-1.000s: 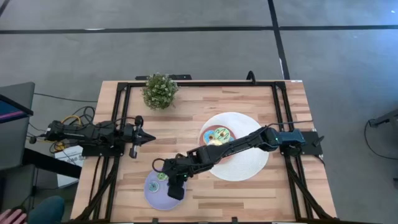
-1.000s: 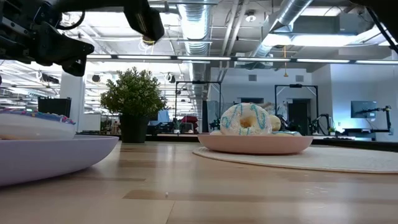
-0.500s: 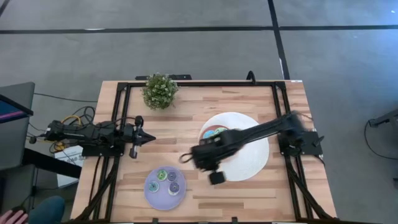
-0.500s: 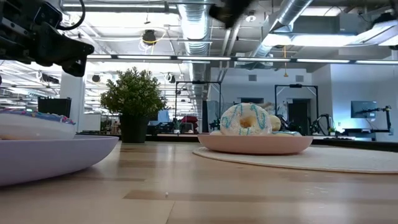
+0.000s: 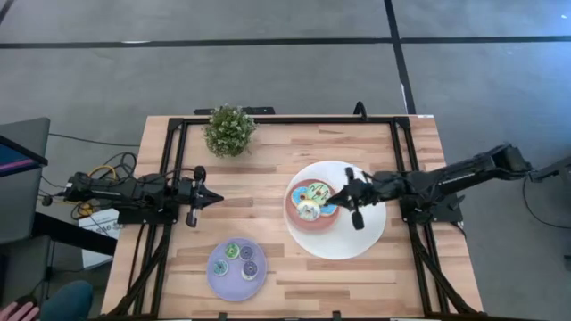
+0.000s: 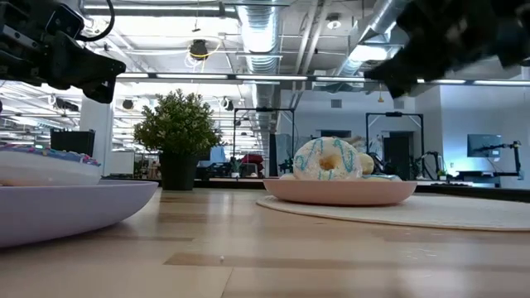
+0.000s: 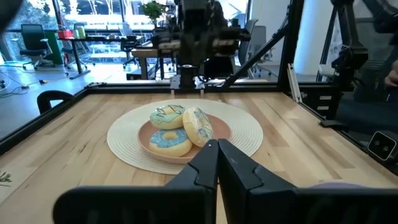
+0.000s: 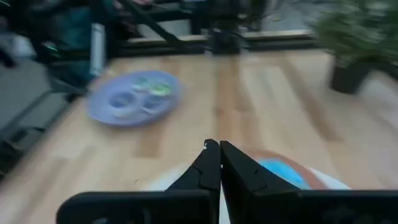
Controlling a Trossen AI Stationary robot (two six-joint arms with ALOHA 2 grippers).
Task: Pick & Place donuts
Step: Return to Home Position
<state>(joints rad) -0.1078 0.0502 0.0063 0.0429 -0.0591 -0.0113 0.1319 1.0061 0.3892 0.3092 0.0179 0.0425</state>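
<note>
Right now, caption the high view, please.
Large donuts on pink plate, small ones on lavender plate; right gripper over mat, left gripper parked.

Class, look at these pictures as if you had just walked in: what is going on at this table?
Neither arm is holding anything. The right gripper, shut and empty, has pulled back from the lavender plate and now hangs over the white mat beside the pink plate. Four large donuts sit on the pink plate, and several small donuts on the lavender one. The left gripper waits, shut, at the table's left side.
</note>
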